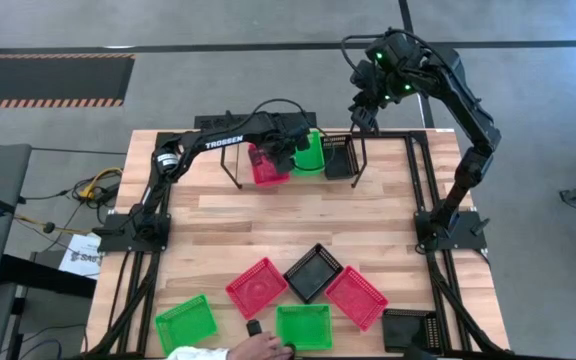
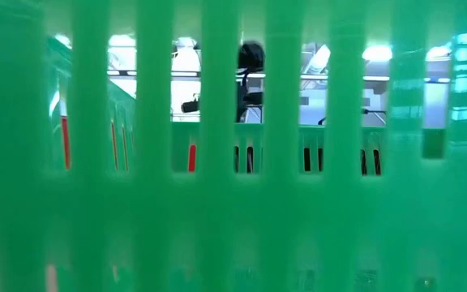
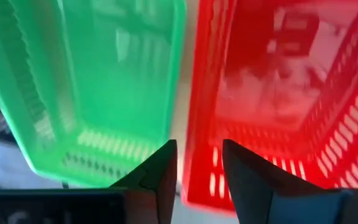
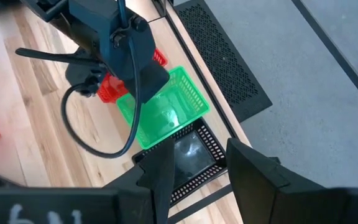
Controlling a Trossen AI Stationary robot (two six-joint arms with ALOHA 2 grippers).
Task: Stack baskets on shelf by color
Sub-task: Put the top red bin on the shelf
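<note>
Three baskets rest side by side on the shelf (image 1: 359, 170) at the table's far side: a red one (image 1: 266, 168), a green one (image 1: 311, 157) and a black one (image 1: 340, 158). My left gripper (image 3: 199, 171) hangs open just above them, pointing down. Its fingers stand on either side of the red basket's wall (image 3: 201, 124) that faces the green basket (image 3: 110, 93). My right gripper (image 4: 197, 180) waits open, raised above the shelf's right end, over the black basket (image 4: 188, 152). Several more baskets lie near the table's front edge. My left gripper straddles the red basket's side wall (image 3: 194, 177) from above, fingers pointing down. I cannot tell whether either finger touches it. The red basket sits level on the shelf beside the green one.
Near the front edge lie green (image 1: 186, 322), red (image 1: 258, 285), black (image 1: 313, 272), red (image 1: 356, 297), green (image 1: 303, 325) and black (image 1: 408, 328) baskets. A person's hand (image 1: 258, 345) reaches in at the front edge. A green basket wall (image 2: 233, 203) fills the low view.
</note>
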